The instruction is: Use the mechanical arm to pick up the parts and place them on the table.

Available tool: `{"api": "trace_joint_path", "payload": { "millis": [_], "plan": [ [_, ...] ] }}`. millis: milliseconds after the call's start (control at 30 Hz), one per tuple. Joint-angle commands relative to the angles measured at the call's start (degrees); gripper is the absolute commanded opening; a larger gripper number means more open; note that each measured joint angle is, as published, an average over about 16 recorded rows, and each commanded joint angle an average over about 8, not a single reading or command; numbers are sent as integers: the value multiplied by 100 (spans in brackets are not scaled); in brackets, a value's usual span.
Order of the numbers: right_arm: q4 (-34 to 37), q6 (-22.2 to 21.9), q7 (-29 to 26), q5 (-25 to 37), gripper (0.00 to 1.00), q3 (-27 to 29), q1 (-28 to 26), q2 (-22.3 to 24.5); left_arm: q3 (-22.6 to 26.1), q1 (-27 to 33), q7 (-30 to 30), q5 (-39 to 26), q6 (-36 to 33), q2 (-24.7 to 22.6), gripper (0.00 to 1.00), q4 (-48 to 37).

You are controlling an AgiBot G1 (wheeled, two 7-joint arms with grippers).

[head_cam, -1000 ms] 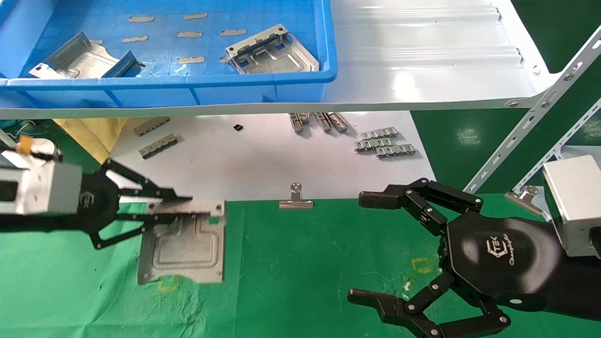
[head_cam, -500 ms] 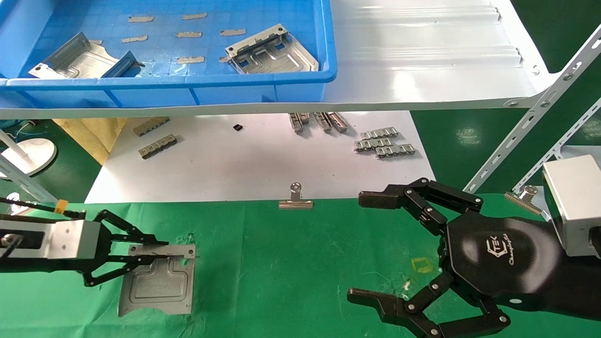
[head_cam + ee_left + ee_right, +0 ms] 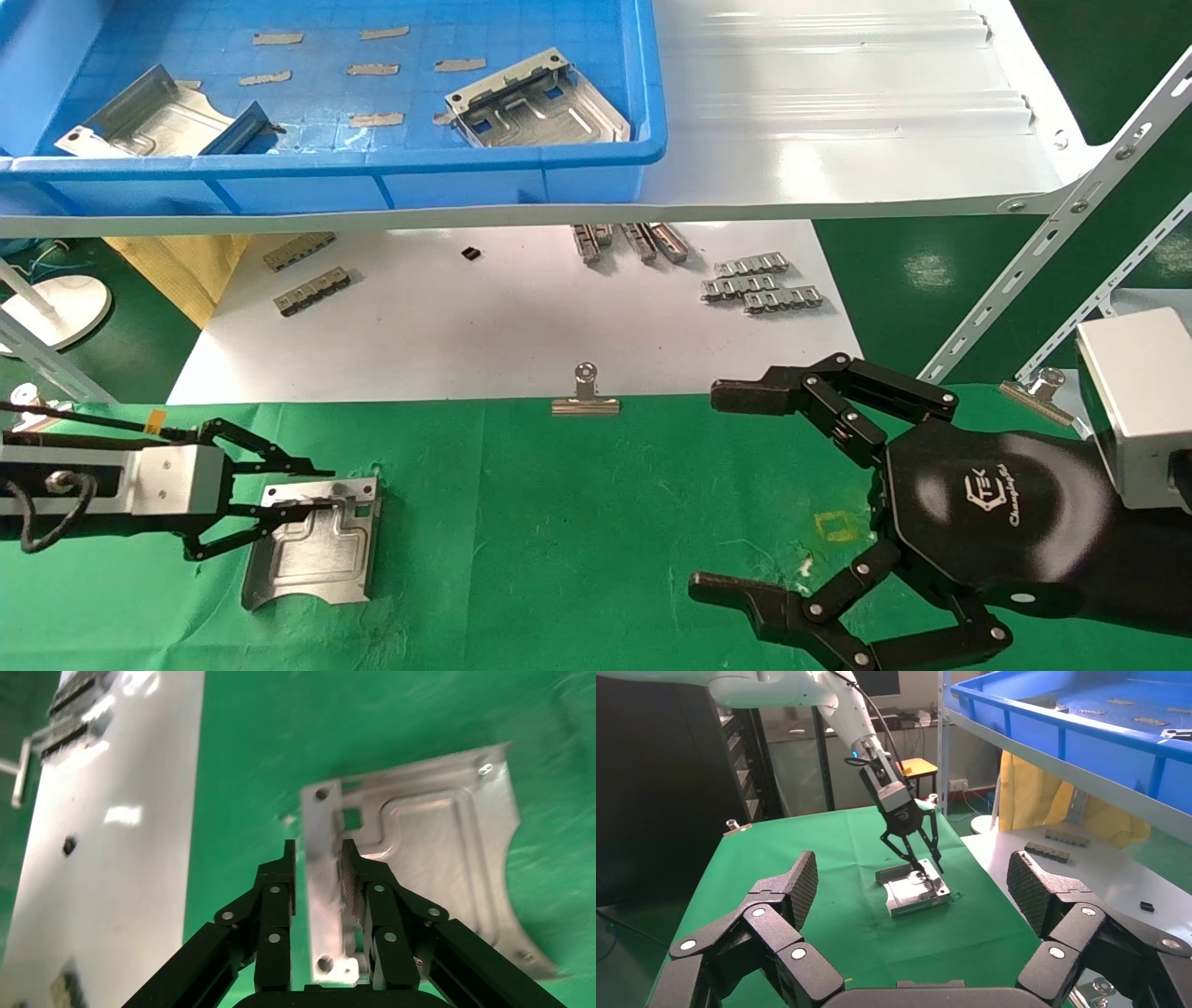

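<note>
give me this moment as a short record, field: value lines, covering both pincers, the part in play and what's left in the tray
left pincer: low over the green table, fingers either side of the folded rim of a part
part in play: silvery plate resting flat on the cloth, rim toward the white sheet
grip state: opening, releasing the rim
right pincer: open, empty, hovering over the table's right side
blue tray: on the shelf, two more parts inside
tray part, left
tray part, right
binder clip: at the cloth's far edge
</note>
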State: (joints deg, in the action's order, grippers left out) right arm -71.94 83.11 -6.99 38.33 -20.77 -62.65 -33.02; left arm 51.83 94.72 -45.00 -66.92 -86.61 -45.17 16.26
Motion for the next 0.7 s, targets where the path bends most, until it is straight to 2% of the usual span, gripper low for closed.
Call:
{"api": "trace_joint_path", "payload": {
  "millis": [33, 200, 433, 700],
  "plan": [
    [0, 0, 0, 0, 100, 0, 0, 0, -5, 10, -90, 1, -83, -20, 100, -76],
    [0, 0, 0, 0, 100, 0, 0, 0, -99, -33, 241, 403, -442, 32, 100, -178],
    [1, -1, 0, -1, 100, 0, 1, 0, -222, -258, 957, 1122, -501, 230, 100, -109],
    [2, -1, 0, -1, 100, 0, 1, 0, -250, -305, 1026, 1238, -497, 264, 100, -103]
  ]
}}
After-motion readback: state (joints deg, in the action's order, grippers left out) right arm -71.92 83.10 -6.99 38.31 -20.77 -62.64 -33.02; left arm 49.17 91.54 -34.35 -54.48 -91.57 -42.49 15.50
